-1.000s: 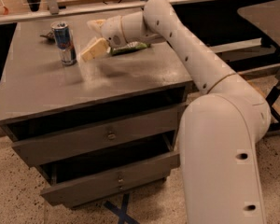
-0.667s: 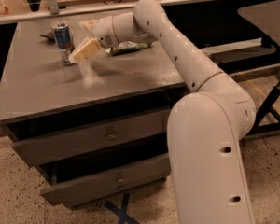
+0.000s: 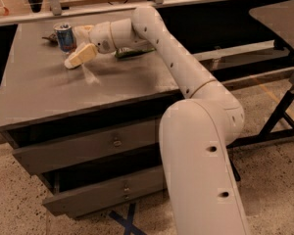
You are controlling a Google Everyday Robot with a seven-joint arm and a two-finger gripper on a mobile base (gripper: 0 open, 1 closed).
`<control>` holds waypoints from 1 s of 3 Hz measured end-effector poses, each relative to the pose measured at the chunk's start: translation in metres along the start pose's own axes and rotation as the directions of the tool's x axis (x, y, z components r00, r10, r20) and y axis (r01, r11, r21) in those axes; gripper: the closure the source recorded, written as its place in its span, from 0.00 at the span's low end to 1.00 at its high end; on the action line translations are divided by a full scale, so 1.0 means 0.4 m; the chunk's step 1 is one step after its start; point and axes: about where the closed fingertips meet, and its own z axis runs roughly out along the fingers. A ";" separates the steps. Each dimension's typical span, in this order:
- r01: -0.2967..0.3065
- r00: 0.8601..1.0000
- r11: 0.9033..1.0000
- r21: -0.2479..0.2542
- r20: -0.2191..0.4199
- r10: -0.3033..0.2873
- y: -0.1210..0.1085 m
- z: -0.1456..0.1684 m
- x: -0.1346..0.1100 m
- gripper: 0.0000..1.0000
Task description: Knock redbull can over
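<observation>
My gripper [image 3: 74, 60] sits low on the bench [image 3: 44, 99], just beside the upright redbull can [image 3: 65, 36]; it's released, not clenched.

We look from one camera, high behind the arm [image 3: 186, 72], down onto the table [image 3: 112, 87]. The hand [image 3: 74, 60] shows upper left.

Blue-and-silver redbull can [image 3: 64, 36]. Cream-yellow gripper [image 3: 77, 58] sits just beside it at its 5 o'clock, on a white arm [image 3: 186, 72]. Dull grey-brown table [image 3: 88, 94]. Green snack bag [image 3: 133, 54]. Speckled beige floor [image 3: 264, 180], blue tape [image 3: 127, 220].
</observation>
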 end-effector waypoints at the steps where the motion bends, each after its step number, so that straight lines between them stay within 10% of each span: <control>1: 0.003 1.000 0.999 -0.037 0.022 -0.002 0.002 0.023 -0.001 0.23; 3: 0.035 0.999 0.999 -0.034 0.022 -0.034 -0.004 -0.072 -0.026 0.78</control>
